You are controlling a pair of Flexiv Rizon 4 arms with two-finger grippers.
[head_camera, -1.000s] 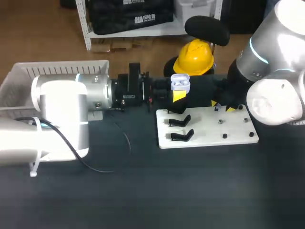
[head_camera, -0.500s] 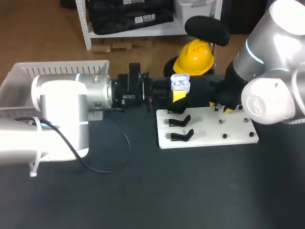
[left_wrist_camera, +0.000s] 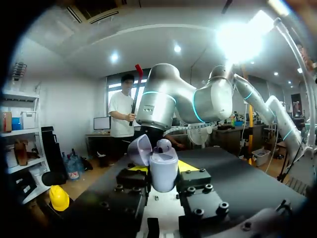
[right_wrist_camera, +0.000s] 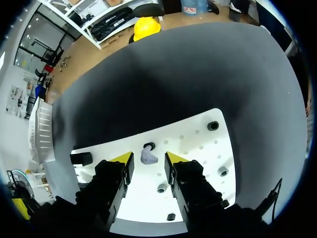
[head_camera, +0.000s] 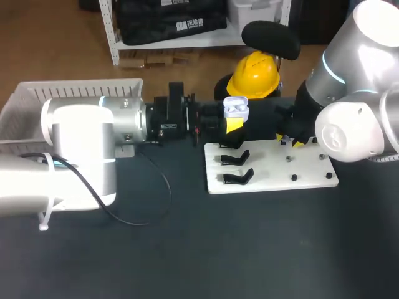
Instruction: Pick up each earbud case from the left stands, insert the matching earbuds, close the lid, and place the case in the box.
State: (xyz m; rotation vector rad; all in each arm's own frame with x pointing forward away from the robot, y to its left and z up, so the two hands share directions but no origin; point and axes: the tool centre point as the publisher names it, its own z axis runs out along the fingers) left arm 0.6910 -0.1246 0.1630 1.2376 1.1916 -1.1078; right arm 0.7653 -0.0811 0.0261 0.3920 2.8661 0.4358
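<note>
The left arm is reaching in across the back of the bench (head_camera: pixel 249 249), and its end effector (left_wrist_camera: pixel 163 181) is pinching an earbud case (head_camera: pixel 235 108) from both sides, holding it up in the air just past the back-left corner of the white board (head_camera: pixel 268 179). The pale lilac case is standing upright with its lid (left_wrist_camera: pixel 139 149) swung open and tilted back. In the left wrist view a rounded earbud top is showing in the mouth of the case.

The right arm is coming in over the far right part of the board, and its end effector (right_wrist_camera: pixel 148 161) is pointing down at the board with its yellow-tipped fingers spread. A lilac earbud (right_wrist_camera: pixel 147 156) is standing on the board between those fingers, with a gap showing on each side, so neither finger is touching it. It is sitting in a small black socket (right_wrist_camera: pixel 148 146). More small pegs (head_camera: pixel 293 177) are dotting the right half of the board.

Two black stands (head_camera: pixel 235 158) are sitting on the left half of the board, one in front of the other, neither carrying a case.

A white slatted basket (head_camera: pixel 75 90) is resting at the far left corner of the bench, partly hidden behind the left arm. A thin black cable (head_camera: pixel 167 182) is trailing over the bench between the arm and the board.
</note>
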